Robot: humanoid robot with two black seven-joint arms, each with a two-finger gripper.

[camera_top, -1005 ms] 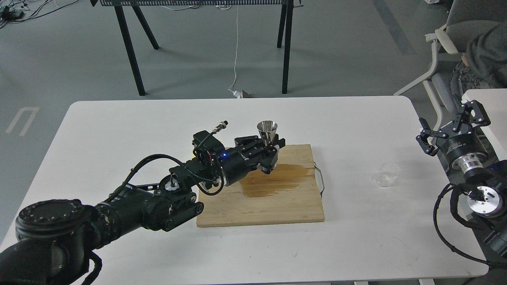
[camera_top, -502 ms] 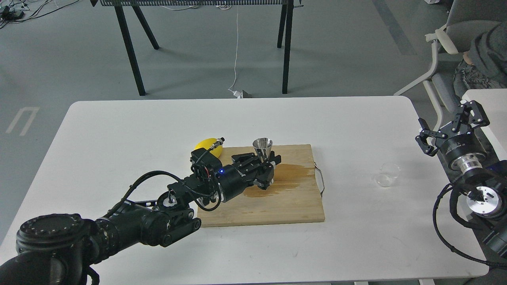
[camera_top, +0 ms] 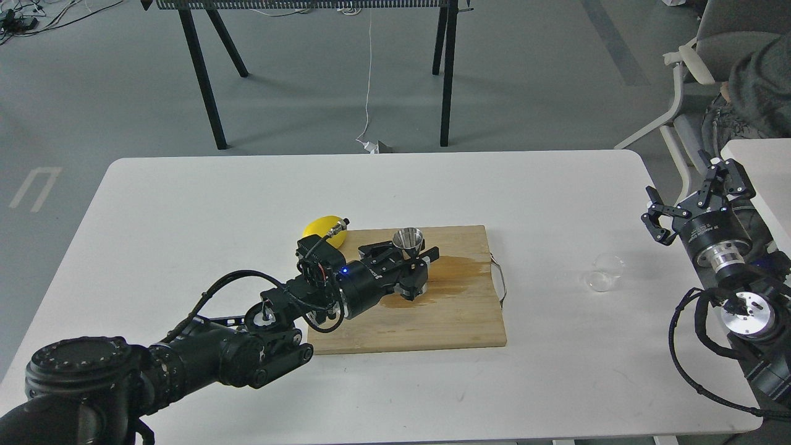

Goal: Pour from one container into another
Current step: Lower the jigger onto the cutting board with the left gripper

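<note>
Lower than a second ago, the left claw (camera_top: 409,262) has brought the jigger (camera_top: 408,238) down from above the board's far edge to the cutting board (camera_top: 432,321) at the middle of the frame, uncovering the lemon (camera_top: 323,227) just behind the arm. The claw's two fingers have loosened around the jigger's narrow waist, and the steel cup stands upright, mouth up. Its foot seems to rest on the board or sit just clear of it; the fingers hide that contact.

A brown wet patch (camera_top: 457,272) spreads across the board to the right of the jigger, which suggests liquid has already gone astray. The glass cup (camera_top: 602,272) stands alone on the white worktop (camera_top: 185,204) at the right of the frame, well apart from the board, and looks empty. The right claw (camera_top: 697,194) hangs above the worktop's right edge with its fingers spread wide, holding nothing, short of the cup.

Judging by this, the step in hand is setting the jigger down as the receiver. Next, the left claw must steady or release it without tipping it, while the right claw comes down around the glass cup, carries it over and tilts its lip above the jigger's mouth.

No brand, label or writing can be read anywhere.
</note>
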